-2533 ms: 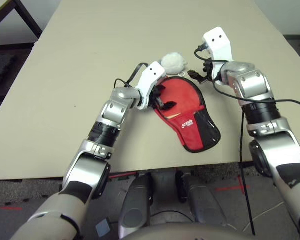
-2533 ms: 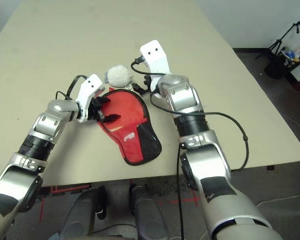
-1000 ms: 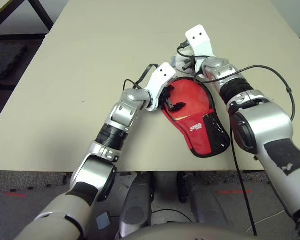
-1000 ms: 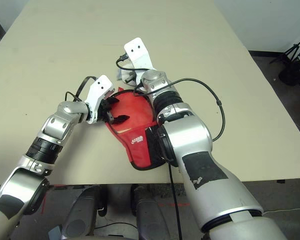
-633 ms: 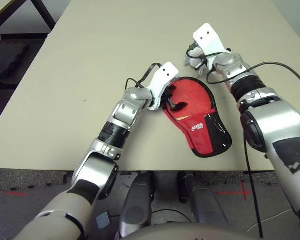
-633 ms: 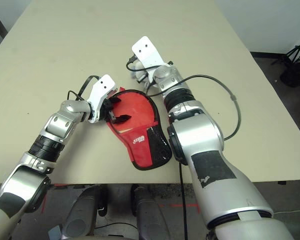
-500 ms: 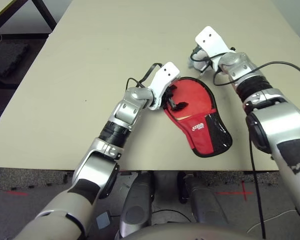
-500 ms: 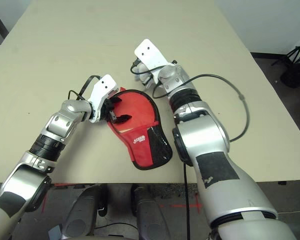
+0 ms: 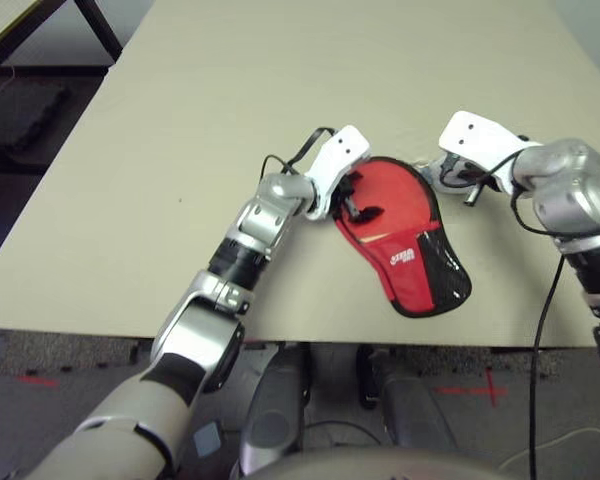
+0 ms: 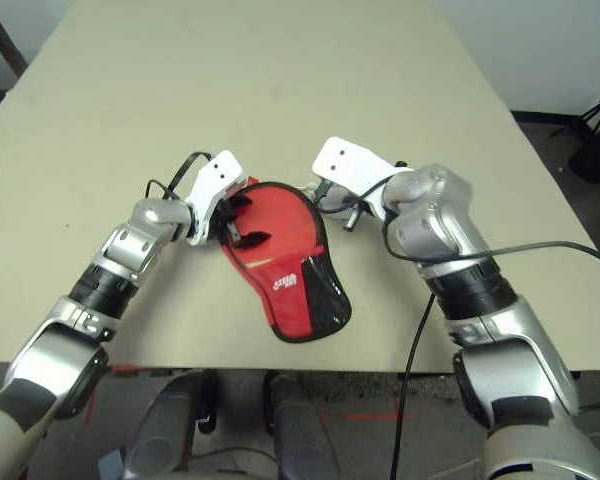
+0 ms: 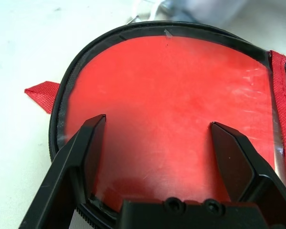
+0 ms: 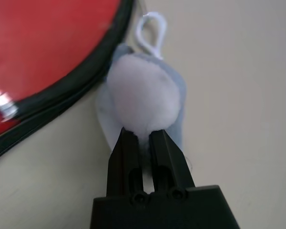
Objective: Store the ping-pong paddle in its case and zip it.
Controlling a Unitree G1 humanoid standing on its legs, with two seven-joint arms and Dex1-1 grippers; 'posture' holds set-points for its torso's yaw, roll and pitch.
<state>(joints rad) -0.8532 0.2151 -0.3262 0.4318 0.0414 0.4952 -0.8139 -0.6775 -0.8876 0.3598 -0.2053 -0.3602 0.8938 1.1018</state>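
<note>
The red case lies flat near the table's front edge, round end away from me, mesh pocket and white logo toward me. My left gripper hovers open over the round end's left side, fingers spread above a glossy red face inside the black zipper edging. I cannot tell whether that face is the ping-pong paddle or the cover. My right gripper is at the round end's right rim, shut on the edge of a white fluffy ball that lies against the zipper edging.
The beige table stretches wide to the left and beyond the case. Its front edge runs just below the case. A black cable hangs from my right arm off the table. A small red tab sticks out of the case.
My right gripper, with the fluffy ball, has swung from the far rim of the case round to its right side, nearer me. The left gripper has stayed over the case. The camera shifted.
</note>
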